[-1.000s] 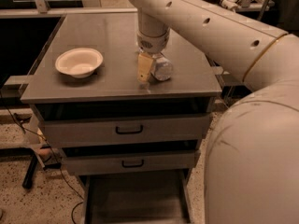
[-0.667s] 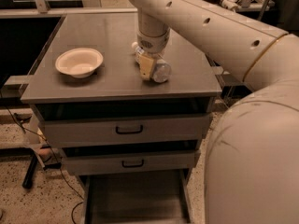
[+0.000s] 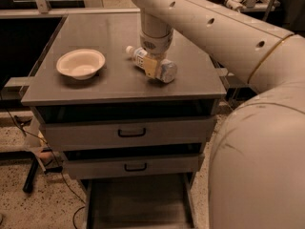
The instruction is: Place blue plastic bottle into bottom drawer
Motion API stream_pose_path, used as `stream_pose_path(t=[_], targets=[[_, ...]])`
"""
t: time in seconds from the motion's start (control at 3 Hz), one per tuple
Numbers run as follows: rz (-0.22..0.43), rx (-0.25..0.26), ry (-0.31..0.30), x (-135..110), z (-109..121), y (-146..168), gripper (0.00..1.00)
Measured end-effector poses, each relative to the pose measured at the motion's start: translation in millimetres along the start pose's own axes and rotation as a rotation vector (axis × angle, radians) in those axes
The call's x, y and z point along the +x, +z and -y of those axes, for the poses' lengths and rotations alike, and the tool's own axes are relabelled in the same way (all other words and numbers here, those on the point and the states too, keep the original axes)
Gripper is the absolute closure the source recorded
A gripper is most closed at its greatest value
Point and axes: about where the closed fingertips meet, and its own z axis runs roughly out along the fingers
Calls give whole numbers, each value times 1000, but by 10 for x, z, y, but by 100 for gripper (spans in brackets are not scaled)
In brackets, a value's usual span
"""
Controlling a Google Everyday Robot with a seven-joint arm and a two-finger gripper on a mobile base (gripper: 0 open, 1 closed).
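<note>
1. Blue plastic bottle has a white bowl to its left, near the left edge of the tabletop.
2. It is slanted right of centre, toward the front edge, with its white cap pointing back-left.
3. The claw comes down from above, clamped across the bottle's middle.
4. Bottom drawer stands pulled out below the front edge.

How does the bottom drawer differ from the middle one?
Bottom drawer is pulled far out, dark floor showing; middle drawer is barely out, front only. Middle drawer shows a black handle; bottom drawer shows none. Both grey. Gripper grips the blue plastic bottle at the cabinet top.
</note>
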Motion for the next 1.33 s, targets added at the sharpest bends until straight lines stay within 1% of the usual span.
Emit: stream_pose_path(t=[0.33, 0.67, 1.0, 1.33], targets=[[0, 0, 0, 1, -1, 0, 100], [5, 9, 4, 120, -83, -5, 100], [-24, 40, 27, 408, -269, -111, 100], [-92, 47, 84, 907, -626, -264, 100]])
